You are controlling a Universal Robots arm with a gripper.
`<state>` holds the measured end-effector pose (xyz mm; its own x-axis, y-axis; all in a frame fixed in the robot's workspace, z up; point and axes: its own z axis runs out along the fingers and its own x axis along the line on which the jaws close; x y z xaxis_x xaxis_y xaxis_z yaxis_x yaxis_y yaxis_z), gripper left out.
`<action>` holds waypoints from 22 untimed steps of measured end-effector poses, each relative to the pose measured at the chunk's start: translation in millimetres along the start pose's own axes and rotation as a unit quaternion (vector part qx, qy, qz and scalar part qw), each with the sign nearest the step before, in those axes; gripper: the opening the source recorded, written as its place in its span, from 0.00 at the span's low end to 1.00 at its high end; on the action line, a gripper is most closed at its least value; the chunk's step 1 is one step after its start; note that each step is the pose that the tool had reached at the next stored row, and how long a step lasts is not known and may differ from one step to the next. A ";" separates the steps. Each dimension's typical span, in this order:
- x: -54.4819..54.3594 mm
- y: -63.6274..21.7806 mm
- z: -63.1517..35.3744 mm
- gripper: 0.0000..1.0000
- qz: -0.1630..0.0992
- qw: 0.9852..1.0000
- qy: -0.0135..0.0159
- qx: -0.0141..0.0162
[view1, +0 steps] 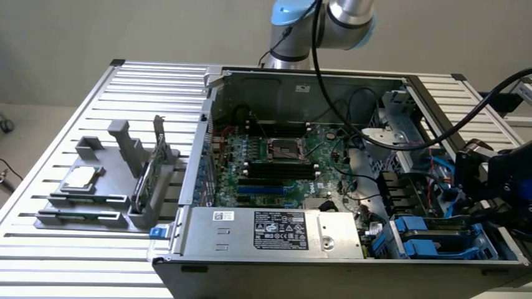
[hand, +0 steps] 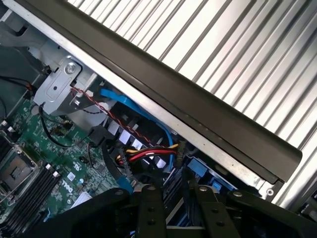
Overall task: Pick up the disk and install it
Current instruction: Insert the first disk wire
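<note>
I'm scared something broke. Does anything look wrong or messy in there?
Nothing stands out. The case lies open on the table, cables run inside, and the disk lies flat in its corner bay near the gripper.

A slatted metal table (view1: 83, 112) carries two things. An open computer case (view1: 332, 275) sits beside a grey parts rack (view1: 123, 134).

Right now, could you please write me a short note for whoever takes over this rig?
Tool: open and empty, hanging over the drive bay on the exterior view's right.
Disk: lying in that bay with its blue rails showing, below the tool and apart from it.
Done: disk picked up and placed in the bay.
Left: whether it is fully seated cannot be told from here.
</note>
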<state>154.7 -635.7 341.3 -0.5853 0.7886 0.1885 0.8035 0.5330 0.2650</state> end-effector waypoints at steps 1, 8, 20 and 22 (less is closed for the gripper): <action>-0.6 0.0 0.3 0.30 0.001 1.000 0.001 0.000; -6.6 1.3 3.2 0.30 0.004 1.000 0.005 0.003; -14.5 10.5 6.9 0.30 0.013 0.999 0.022 0.025; -15.3 11.8 7.2 0.30 0.015 0.999 0.024 0.028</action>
<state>173.9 -639.2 334.8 -0.5649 0.7890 0.2414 0.8244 0.5275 0.2053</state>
